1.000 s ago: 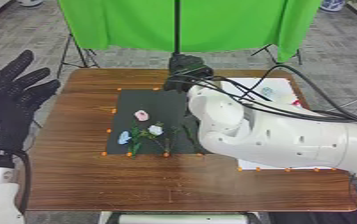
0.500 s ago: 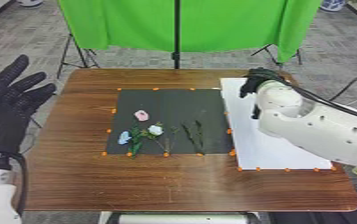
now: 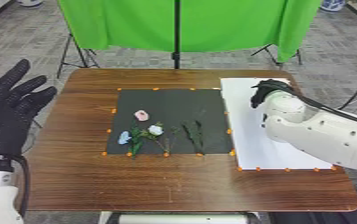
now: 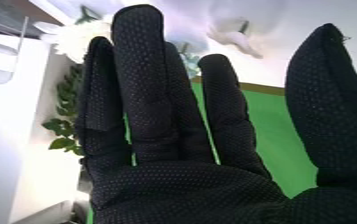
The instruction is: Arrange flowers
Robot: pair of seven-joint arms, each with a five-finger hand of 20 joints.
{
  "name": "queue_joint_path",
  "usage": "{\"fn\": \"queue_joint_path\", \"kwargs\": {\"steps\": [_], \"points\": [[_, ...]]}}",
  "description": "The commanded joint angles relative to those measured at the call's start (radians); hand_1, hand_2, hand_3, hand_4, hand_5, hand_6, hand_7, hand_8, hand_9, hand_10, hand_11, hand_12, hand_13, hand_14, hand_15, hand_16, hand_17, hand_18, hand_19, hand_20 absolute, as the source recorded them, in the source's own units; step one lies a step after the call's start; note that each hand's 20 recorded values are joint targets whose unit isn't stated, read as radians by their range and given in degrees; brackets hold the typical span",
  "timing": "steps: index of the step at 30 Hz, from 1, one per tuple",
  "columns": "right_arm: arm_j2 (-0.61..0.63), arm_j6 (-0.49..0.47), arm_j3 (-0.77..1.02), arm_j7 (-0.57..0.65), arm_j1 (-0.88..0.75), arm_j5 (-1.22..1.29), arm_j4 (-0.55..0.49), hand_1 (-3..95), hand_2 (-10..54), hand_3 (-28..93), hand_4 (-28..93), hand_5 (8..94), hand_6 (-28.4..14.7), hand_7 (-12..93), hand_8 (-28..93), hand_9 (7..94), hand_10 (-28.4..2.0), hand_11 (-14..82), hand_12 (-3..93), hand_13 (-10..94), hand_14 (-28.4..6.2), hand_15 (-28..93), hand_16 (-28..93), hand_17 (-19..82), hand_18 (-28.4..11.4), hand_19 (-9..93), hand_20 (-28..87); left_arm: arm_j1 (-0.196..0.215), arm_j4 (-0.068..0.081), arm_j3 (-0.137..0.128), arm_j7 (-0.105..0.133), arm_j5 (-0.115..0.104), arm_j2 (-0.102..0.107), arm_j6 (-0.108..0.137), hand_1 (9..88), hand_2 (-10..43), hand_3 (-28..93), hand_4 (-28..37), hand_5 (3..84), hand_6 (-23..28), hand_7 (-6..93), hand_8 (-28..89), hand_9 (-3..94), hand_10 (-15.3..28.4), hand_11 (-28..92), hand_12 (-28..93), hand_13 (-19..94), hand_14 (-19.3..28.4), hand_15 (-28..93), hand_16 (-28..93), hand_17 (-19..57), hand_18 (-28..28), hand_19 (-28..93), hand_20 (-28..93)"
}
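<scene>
Head view high, wrist's apparently close

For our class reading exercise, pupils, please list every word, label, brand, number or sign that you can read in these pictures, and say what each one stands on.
There are none to list: no text can be read on the dark mat, the white sheet, the table, the green cloth or the right hand.

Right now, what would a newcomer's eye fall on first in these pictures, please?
Probably the bright green cloth beyond the table, then the open left hand at the head view's left edge. Next might come the pink blossom on the dark sheet, and the right hand over the white sheet beside it.
</scene>
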Motion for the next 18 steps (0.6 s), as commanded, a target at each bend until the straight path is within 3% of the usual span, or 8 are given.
{"fn": "queue_joint_path", "kwargs": {"steps": [1, 2, 3, 10, 13, 15, 18], "points": [[-0.072, 0.026, -0.094, -0.017, 0.09, 0.008, 0.074, 33.1, -8.7, 77, -26, 47.5, 0.0, 16, -13, 57.8, -18.0, 13.8, 13.3, 65, -12.7, 56, 11, 31, -23.3, 85, 5, -0.03, 0.02, 0.026, 0.006, -0.01, -0.018, -0.012, 19.8, 7.4, 76, -28.3, 31.9, 7.0, 10.9, -8, 29.3, 18.4, 25, 12, 24, 27.5, 54, -10, -8.5, 24.3, 58, 12], [-0.08, 0.004, -0.066, -0.022, 0.073, 0.0, 0.081, 33.1, -8.7, 77, -26, 47.0, 0.3, 17, -13, 57.9, -17.9, 13.9, 13.3, 65, -12.5, 57, 11, 31, -23.2, 85, 5, -0.021, 0.017, 0.024, 0.014, -0.012, -0.02, -0.011, 19.8, 7.4, 76, -28.3, 31.9, 7.0, 10.9, -8, 29.3, 18.4, 25, 12, 24, 27.5, 54, -10, -8.5, 24.3, 58, 12], [-0.09, -0.016, -0.048, -0.022, 0.057, -0.005, 0.091, 33.2, -8.7, 77, -26, 46.9, 0.3, 17, -13, 58.1, -17.8, 14.0, 13.3, 66, -12.3, 57, 11, 31, -23.1, 85, 5, -0.02, 0.016, 0.018, 0.003, -0.007, -0.02, -0.015, 19.9, 7.4, 76, -28.3, 31.9, 7.0, 11.0, -8, 29.3, 18.4, 25, 12, 24, 27.5, 54, -10, -8.5, 24.3, 58, 12], [-0.077, 0.036, -0.078, 0.008, 0.052, 0.019, 0.096, 34.7, -8.8, 76, -26, 51.6, 0.5, 17, -13, 62.9, -15.7, 15.0, 13.3, 69, -11.3, 56, 11, 32, -23.0, 85, 6, -0.025, 0.013, 0.016, 0.007, -0.003, -0.02, -0.017, 19.9, 7.5, 76, -28.3, 31.9, 7.1, 11.0, -8, 29.3, 18.5, 25, 12, 24, 27.4, 54, -10, -8.5, 24.3, 58, 12], [-0.069, 0.095, -0.135, 0.029, 0.069, -0.032, 0.059, 39.6, -9.3, 77, -28, 59.4, 1.4, 18, -14, 68.3, -12.1, 16.0, 13.4, 73, -9.3, 53, 13, 34, -22.0, 84, 7, -0.012, 0.01, 0.009, 0.006, 0.0, -0.026, -0.017, 19.9, 7.5, 76, -28.3, 32.0, 7.1, 10.9, -8, 29.3, 18.4, 25, 12, 24, 27.5, 54, -10, -8.5, 24.3, 58, 12], [-0.064, 0.114, -0.163, 0.017, 0.083, -0.043, 0.042, 45.8, -9.5, 74, -28, 66.1, 1.8, 20, -7, 74.7, -9.7, 15.6, 15.2, 77, -7.3, 51, 16, 35, -20.5, 84, 8, -0.012, 0.009, 0.01, 0.01, -0.002, -0.026, -0.015, 19.9, 7.5, 77, -28.3, 32.0, 7.1, 11.0, -8, 29.3, 18.4, 25, 12, 24, 27.5, 54, -10, -8.5, 24.3, 58, 12], [-0.066, 0.1, -0.167, 0.04, 0.079, -0.032, 0.02, 54.2, -9.5, 68, -28, 74.1, 2.9, 23, -1, 86.1, -6.3, 5.9, 25.8, 82, -4.0, 47, 23, 37, -18.5, 84, 9, -0.016, 0.011, 0.013, 0.013, -0.004, -0.024, -0.014, 19.9, 7.5, 77, -28.3, 32.0, 7.1, 11.0, -8, 29.4, 18.4, 25, 12, 24, 27.5, 54, -10, -8.5, 24.3, 58, 12]]}}
